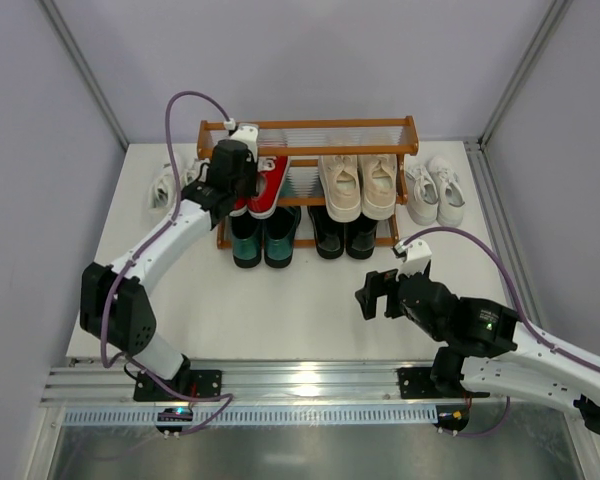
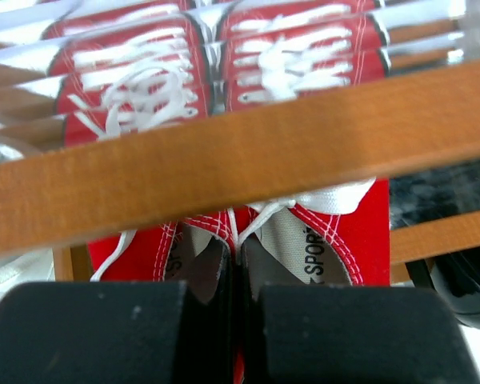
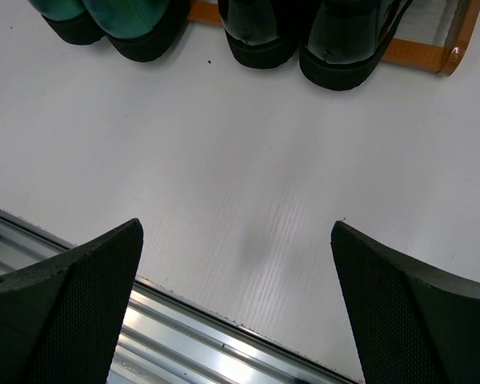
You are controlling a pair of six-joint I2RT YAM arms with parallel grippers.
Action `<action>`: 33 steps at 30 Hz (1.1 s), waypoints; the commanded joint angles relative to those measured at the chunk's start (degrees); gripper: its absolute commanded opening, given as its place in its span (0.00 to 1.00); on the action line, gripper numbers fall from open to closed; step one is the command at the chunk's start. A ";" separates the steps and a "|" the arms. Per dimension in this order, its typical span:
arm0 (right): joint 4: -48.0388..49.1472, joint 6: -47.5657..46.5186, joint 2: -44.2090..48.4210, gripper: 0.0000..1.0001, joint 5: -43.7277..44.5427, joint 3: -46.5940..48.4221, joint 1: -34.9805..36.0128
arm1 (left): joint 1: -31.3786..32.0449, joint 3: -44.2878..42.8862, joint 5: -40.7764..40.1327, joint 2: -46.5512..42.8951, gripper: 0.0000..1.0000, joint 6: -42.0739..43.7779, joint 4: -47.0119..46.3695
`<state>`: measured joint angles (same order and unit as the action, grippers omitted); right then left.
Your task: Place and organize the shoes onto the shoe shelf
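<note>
The orange-brown shoe shelf (image 1: 310,124) stands at the back of the table. My left gripper (image 1: 242,198) reaches into its middle tier on the left and is shut on the inner collars of the red sneakers (image 1: 268,182). In the left wrist view the red pair (image 2: 336,232) lies under a shelf rail (image 2: 224,156), with my black fingers (image 2: 236,276) pinched together on it. Beige sneakers (image 1: 360,185) sit beside them on the same tier. Green loafers (image 1: 263,240) and black loafers (image 1: 345,235) sit on the bottom tier. My right gripper (image 1: 375,295) is open and empty above the table.
One white sneaker pair (image 1: 435,190) lies on the table right of the shelf, another (image 1: 167,185) left of it. The right wrist view shows the green loafer heels (image 3: 136,24), the black loafer heels (image 3: 336,40), the shelf's base (image 3: 416,52) and the metal rail (image 3: 192,336) at the table's near edge.
</note>
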<state>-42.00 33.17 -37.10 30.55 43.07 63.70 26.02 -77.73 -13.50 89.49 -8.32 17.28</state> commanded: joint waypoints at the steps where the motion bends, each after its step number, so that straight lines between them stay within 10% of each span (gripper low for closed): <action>1: 0.51 1.28 0.63 1.00 1.71 -0.18 0.37 | -2.02 -5.32 0.31 -0.38 0.00 -0.03 -13.23; 10: 0.25 1.46 1.15 1.00 1.89 -0.27 0.37 | -2.64 -6.29 3.56 1.74 0.04 -2.66 -11.22; 15: -0.10 1.55 1.68 1.00 2.24 -0.27 0.37 | -2.20 -6.11 4.27 0.43 0.58 -5.13 -9.55; 22: -0.19 1.20 3.00 1.00 2.68 0.17 0.37 | -0.89 -6.11 3.21 -3.35 1.00 -8.64 -6.47; 33: -7.21 5.41 7.21 1.00 11.71 0.96 0.37 | 2.98 -0.33 2.07 -15.12 1.00 -16.63 -1.11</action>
<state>-45.89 35.46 -31.99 35.42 42.78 63.70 28.38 -80.03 -10.46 79.29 -20.82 15.66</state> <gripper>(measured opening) 0.996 0.996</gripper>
